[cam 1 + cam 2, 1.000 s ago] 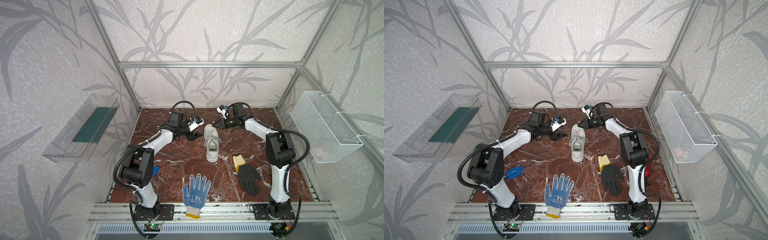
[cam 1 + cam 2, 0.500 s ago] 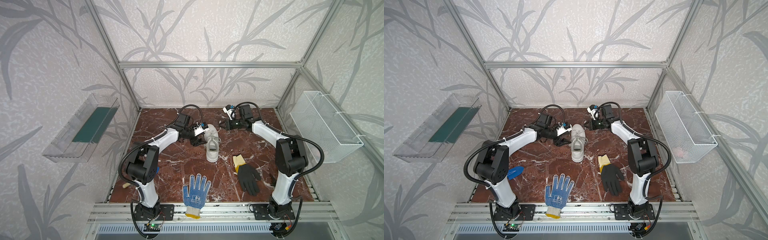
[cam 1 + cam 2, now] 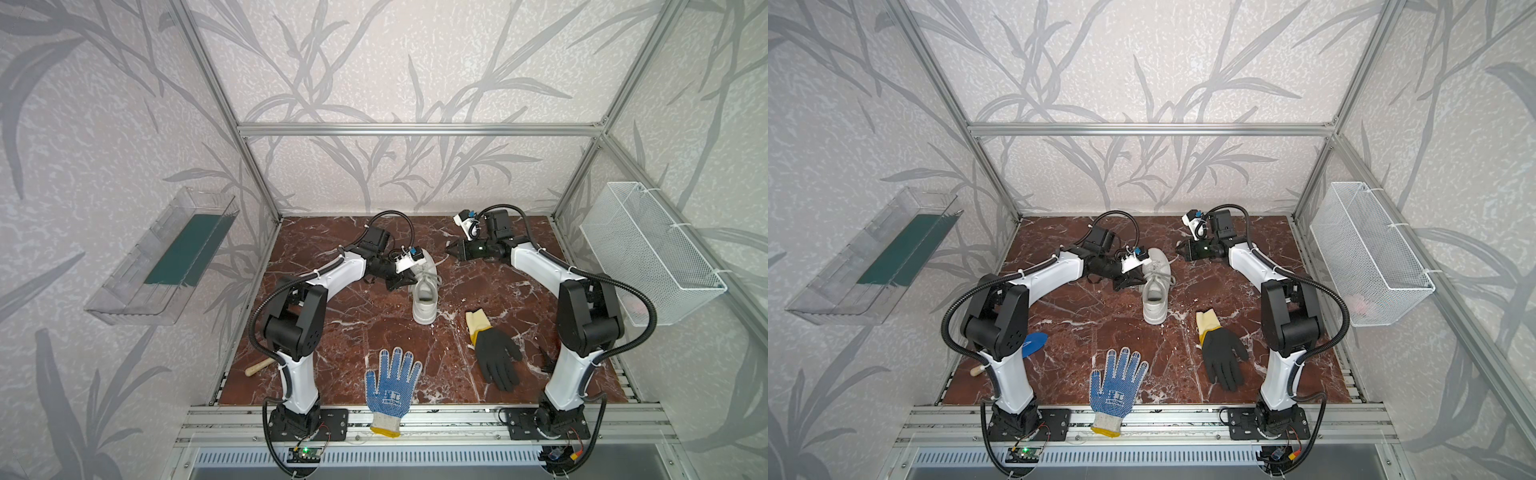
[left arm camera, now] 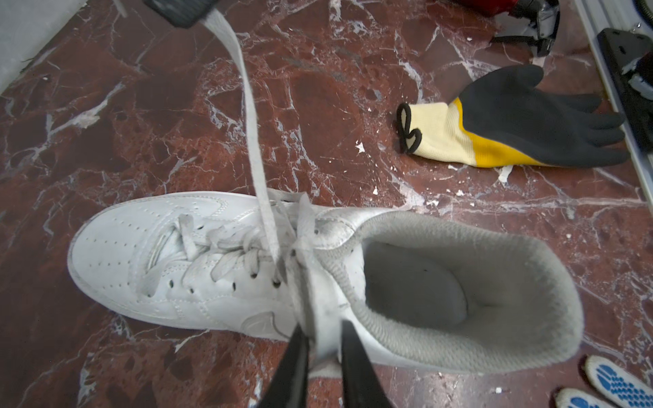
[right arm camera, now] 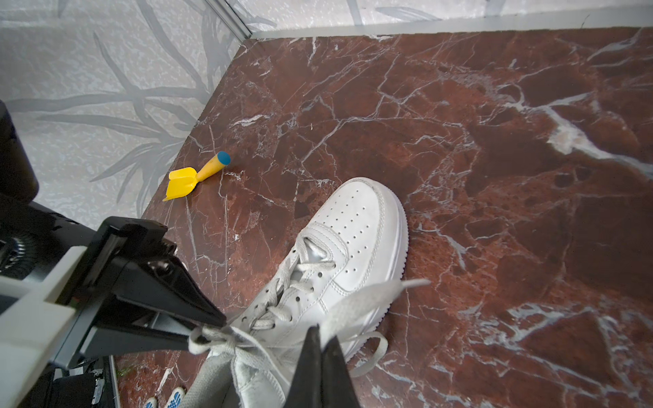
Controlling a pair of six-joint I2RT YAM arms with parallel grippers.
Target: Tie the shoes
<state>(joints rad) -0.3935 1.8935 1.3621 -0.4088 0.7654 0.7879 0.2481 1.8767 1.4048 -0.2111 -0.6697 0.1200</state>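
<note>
Step, by my read: both strands are picked up, start of the first cross.

Left fingers [image 4: 291, 371] are closed on the left lace [image 4: 312, 282]. The flat band is pinched between them and runs up to the top eyelets.

Right fingers [image 5: 307, 374] are closed on the right lace [image 4: 247, 106]. It's drawn straight from the tongue to the tips, with the free tail poking out past them.

The sneaker [image 3: 424, 293] sits upright on the counter [image 4: 106, 123] between the two sets of fingers. Left fingers are just beside its flank near the collar. Right fingers are near the toe end, not touching.

The strands look crossed over the tongue. Can't tell whether a half-knot is already in.

Next move needs:
- Balanced opposite pulls. Nothing pins the shoe and the counter looks slick, so a lopsided tug would likely drag it.
- One side then has to release and re-grip to pass its strand under the other.

Materials:
- Upper: smooth leather-look white, stitched panels, perforated rounded toe, thick sole with a ribbed edge.
- Collar: lined in soft grey knit.
- Laces: flat woven tape, limp, slightly greyed, so they will probably twist.
- Counter: glossy red-brown marble pattern with white veins.

The black glove [image 4: 530, 116] with the yellow cuff lies well apart from both sets of fingers.
</note>
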